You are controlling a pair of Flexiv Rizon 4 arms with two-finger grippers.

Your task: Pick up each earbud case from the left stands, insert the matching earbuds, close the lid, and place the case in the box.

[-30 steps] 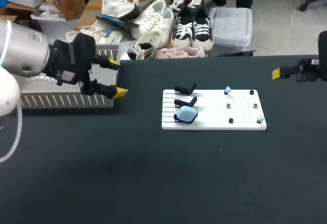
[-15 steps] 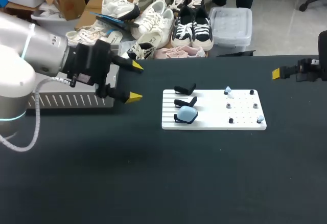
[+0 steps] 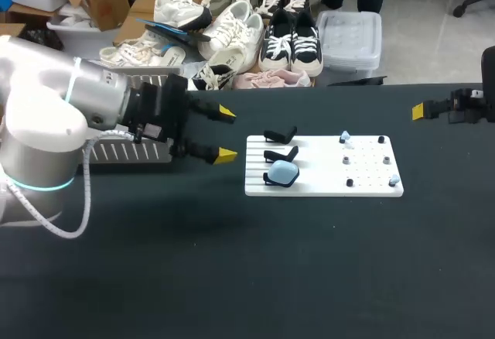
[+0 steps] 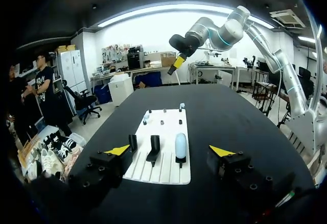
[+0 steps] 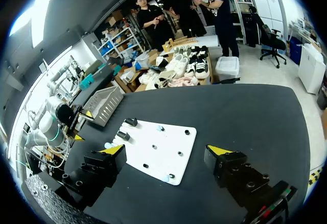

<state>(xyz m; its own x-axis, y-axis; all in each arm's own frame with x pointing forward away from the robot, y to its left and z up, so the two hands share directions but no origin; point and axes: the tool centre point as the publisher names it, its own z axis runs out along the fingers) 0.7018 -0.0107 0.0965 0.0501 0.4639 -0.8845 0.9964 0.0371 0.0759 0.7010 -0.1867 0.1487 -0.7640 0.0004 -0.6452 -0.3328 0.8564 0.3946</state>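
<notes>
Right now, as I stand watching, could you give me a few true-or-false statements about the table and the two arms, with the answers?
1. The left gripper is open and holds nothing. True.
2. Every stand on the white board carries a case. False: only one stand holds the light blue case; the two other stands are bare.
3. The right gripper hangs over the white board. False: it is off at the right side of the table, apart from the board.
4. The left gripper is short of the board and does not touch the case. True.
</notes>
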